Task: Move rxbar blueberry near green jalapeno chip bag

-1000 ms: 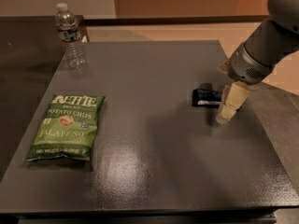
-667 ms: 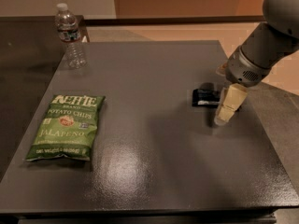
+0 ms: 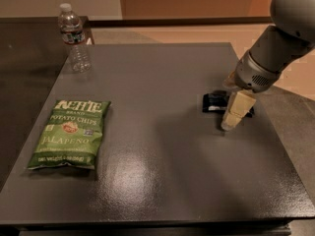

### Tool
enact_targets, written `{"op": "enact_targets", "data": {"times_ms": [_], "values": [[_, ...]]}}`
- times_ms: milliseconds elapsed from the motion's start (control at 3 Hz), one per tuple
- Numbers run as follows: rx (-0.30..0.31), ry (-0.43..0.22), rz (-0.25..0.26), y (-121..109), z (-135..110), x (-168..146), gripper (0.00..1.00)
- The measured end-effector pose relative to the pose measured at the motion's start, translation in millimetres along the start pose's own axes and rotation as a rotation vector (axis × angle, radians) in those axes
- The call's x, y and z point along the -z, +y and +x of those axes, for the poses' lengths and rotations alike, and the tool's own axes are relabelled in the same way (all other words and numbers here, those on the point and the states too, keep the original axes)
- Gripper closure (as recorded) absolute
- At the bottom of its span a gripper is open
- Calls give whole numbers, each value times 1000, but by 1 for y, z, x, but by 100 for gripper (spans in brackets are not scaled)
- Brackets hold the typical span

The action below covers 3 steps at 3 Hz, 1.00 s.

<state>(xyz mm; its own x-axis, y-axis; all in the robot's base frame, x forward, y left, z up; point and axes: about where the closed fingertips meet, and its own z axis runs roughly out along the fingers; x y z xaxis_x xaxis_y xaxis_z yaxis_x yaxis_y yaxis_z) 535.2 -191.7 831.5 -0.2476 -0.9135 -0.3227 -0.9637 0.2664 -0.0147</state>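
1. the gripper [image 3: 230, 123] hangs at the right side of the table, pointing down, its cream-coloured end right over the right half of the rxbar blueberry [image 3: 214, 103]. whether it is spread, closed or touching the bar cannot be told from this angle.
2. the grey robot arm [image 3: 281, 38] comes in from the upper right corner and slopes down to the gripper.
3. the rxbar blueberry lies flat on the table, right of centre. it is a small rectangular bar in a dark, almost black wrapper with a pale strip of print. its left end shows clearly, and a dark sliver shows to the right of the gripper.
4. the dark grey table [image 3: 157, 77] has a matte top with a soft glare near the front.
5. the green jalapeno chip bag [image 3: 69, 134] lies flat near the left edge, well apart from the bar, with white kettle lettering and a small round picture.
6. a clear plastic water bottle [image 3: 74, 39] stands upright at the far left corner.
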Motion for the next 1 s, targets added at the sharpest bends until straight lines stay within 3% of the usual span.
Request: {"op": "enact_targets", "data": {"times_ms": [1000], "values": [[-4, -26, -24, 4, -7, 7, 89]]}}
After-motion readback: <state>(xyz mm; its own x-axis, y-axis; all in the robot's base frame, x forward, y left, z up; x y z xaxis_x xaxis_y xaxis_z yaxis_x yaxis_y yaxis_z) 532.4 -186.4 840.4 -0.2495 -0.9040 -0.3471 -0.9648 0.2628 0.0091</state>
